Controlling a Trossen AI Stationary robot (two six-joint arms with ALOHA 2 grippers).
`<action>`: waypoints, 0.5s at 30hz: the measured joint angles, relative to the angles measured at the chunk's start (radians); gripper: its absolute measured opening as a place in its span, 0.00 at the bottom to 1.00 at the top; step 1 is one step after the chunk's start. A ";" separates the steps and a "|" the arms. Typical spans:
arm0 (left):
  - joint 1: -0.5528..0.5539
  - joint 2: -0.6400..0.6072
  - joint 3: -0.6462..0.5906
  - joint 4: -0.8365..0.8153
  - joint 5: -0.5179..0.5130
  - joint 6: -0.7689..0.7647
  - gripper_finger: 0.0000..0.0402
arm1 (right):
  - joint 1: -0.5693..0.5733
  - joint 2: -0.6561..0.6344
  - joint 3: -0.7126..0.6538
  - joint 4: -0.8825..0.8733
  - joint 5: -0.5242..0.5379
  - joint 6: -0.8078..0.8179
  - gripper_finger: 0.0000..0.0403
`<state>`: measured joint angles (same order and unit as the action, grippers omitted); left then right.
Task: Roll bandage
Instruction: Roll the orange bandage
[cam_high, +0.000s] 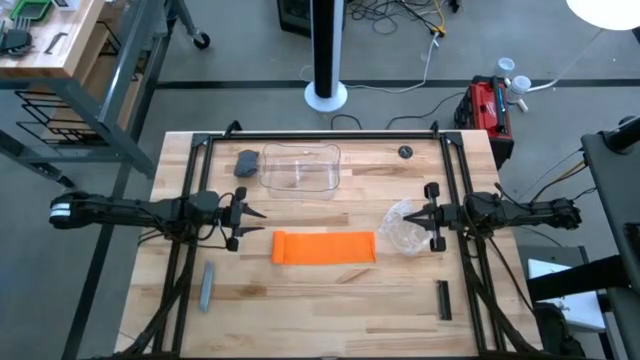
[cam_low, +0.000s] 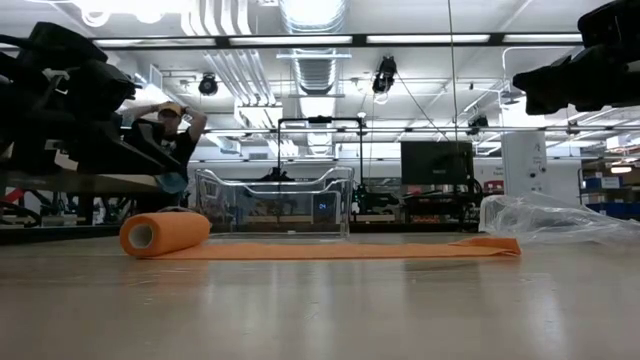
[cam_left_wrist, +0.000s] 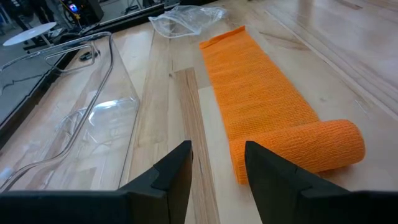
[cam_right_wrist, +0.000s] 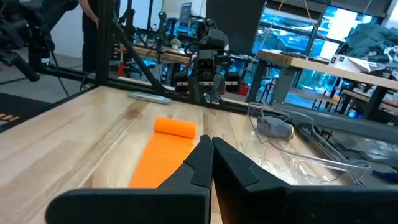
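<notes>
The orange bandage (cam_high: 325, 248) lies flat on the table's middle, its left end wound into a short roll (cam_low: 165, 233), which also shows in the left wrist view (cam_left_wrist: 298, 149); the rest (cam_left_wrist: 255, 87) lies spread out toward the right. My left gripper (cam_high: 258, 222) hovers open just left of the roll and a little toward the far edge, touching nothing. My right gripper (cam_high: 412, 218) hovers shut over the clear plastic wrapper (cam_high: 403, 229), right of the bandage's flat end (cam_right_wrist: 158, 158).
A clear plastic tray (cam_high: 299, 168) stands at the far middle, a grey lump (cam_high: 246, 162) to its left. A grey stick (cam_high: 207, 286) lies near left, a dark bar (cam_high: 443, 299) near right, a small dark disc (cam_high: 404, 152) far right. A person (cam_low: 170, 130) shows beyond the table.
</notes>
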<state>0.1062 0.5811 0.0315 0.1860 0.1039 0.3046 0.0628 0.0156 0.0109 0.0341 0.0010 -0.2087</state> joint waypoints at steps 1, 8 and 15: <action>0.000 0.000 0.000 0.000 0.000 0.000 0.35 | 0.000 0.000 0.000 0.000 0.000 0.000 0.01; 0.000 0.000 0.000 0.025 -0.010 0.000 0.35 | 0.000 0.000 0.000 0.049 0.019 -0.048 0.01; 0.000 0.000 0.000 0.296 0.008 -0.494 0.35 | 0.000 0.000 0.000 0.150 0.052 0.263 0.01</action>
<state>0.1059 0.5812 0.0319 0.4819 0.1114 -0.1898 0.0628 0.0155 0.0109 0.1841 0.0533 0.0546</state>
